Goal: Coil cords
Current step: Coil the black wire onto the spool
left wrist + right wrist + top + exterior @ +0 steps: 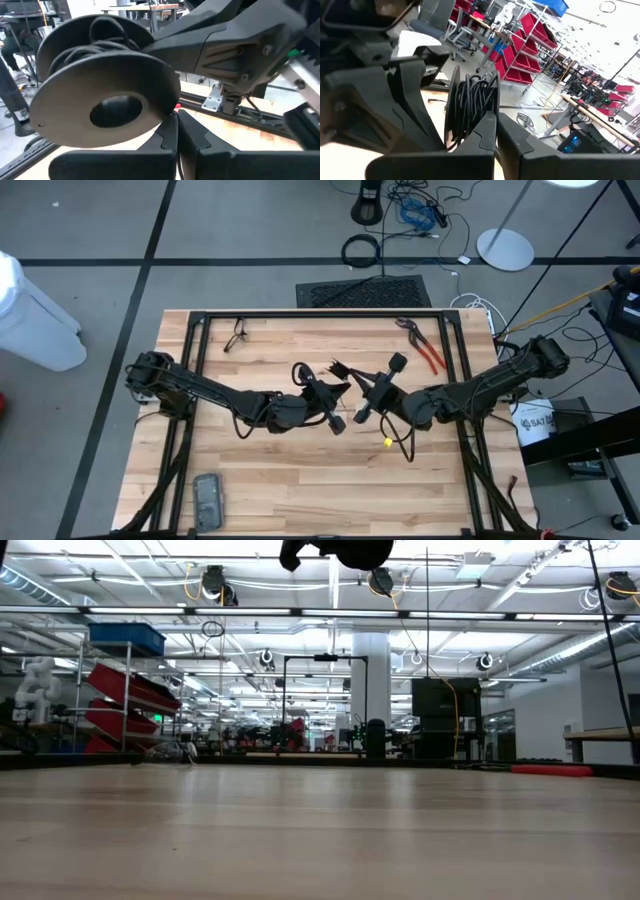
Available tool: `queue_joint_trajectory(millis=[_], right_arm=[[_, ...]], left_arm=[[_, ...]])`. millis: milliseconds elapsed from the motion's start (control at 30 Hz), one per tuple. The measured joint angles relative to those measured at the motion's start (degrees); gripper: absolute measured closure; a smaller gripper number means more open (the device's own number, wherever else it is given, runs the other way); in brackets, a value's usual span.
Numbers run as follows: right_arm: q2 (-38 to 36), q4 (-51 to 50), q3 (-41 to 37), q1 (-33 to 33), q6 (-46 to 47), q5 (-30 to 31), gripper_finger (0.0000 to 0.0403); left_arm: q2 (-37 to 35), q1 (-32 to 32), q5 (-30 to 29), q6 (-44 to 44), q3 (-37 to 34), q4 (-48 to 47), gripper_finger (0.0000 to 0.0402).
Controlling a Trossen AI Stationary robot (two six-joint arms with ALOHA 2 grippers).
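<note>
The left end effector [347,388] and right end effector [352,386] meet at the centre of the high frame, fingers pressed together, above the worktop [300,480]. Much of the cord [467,107] looks wound on a spool [102,107]; a tail [405,448] hangs loose. Only the wrist views show the windings.

Two matte-black jointed arms [215,394] — (visible screws) wedge-shaped fingers [192,137]

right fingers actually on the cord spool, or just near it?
Touching. In the right wrist view, the shut right fingers pinch the rim of the spool, the black cord wound on it; no gap shows there.
</note>
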Motion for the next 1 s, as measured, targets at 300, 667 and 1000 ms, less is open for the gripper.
queue_joint_trajectory(millis=[300,667,1000], right_arm=[[0.0,-1.6,0.0,0.0,0.5,-0.3,0.0403],[-1.6,-1.8,0.0,0.1,0.0,0.2,0.0403],[-4.6,-2.0,0.0,0.1,-1.0,0.2,0.0403]], left_arm=[[0.0,-0.2,2.5,-0.3,0.1,-1.0,0.0374],[-0.1,-1.4,4.5,-0.4,0.2,-1.8,0.0311],[-0.1,-3.1,4.5,-2.0,0.2,-3.6,0.0301]])
